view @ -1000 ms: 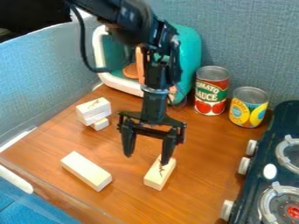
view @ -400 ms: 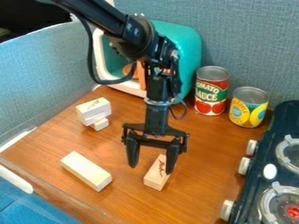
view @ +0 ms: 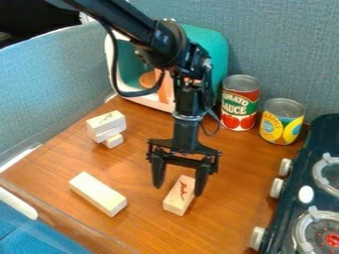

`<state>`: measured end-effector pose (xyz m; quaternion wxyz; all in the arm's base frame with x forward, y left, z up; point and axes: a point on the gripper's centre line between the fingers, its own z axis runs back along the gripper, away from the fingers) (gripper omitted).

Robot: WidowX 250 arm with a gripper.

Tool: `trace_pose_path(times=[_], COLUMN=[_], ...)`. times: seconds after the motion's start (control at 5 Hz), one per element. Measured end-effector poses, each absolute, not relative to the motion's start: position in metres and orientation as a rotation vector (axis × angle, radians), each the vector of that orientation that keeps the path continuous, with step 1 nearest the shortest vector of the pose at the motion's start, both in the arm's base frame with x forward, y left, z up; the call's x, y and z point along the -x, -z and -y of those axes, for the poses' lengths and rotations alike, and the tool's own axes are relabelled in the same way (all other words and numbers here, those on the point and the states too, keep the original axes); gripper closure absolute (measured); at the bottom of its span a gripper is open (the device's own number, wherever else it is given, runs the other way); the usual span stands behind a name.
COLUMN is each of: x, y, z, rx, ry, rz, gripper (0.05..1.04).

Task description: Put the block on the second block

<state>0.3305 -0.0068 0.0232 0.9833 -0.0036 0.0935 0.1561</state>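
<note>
Because the pincer [view: 179, 191] hung with its fingers well apart and nothing clamped between them, the step in hand seemed to be lining up for a grasp. The likeliest block to lift was the marked block [view: 177, 201], lying flat on the near part of the counter [view: 149, 223], its length running from near left to far right. A good grasp called for centring over its middle, turning slightly so that the fingers faced its long sides, then going straight down; closing off-centre could nudge or twist it. Firm but modest pressure would suit such smooth wood, and the later release would best be slow, with the block level and resting fully on its support.

The right finger overlapped the marked block's right edge in the view, so whether it touched the wood or hung above it was hard to judge. Which block counted as the second was also uncertain: the longer plain block [view: 97, 193] lay to the left, and a small stack [view: 106, 124] stood farther off at the far left. The stack's lower pieces were partly covered by the top one, leaving its steadiness unclear.
</note>
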Motion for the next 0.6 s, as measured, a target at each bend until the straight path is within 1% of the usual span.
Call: trace_pose_path(times=[0.2,0.4,0.6], x=[-0.343,-0.345,-0.337], y=[-0.021,-0.019,-0.008], z=[0.010,0.013,0.013], rx=[-0.007,-0.012,-0.011], ry=[-0.263,-0.229,-0.203], rz=[-0.103,-0.088,-0.149], gripper=[0.083,0.083,0.084])
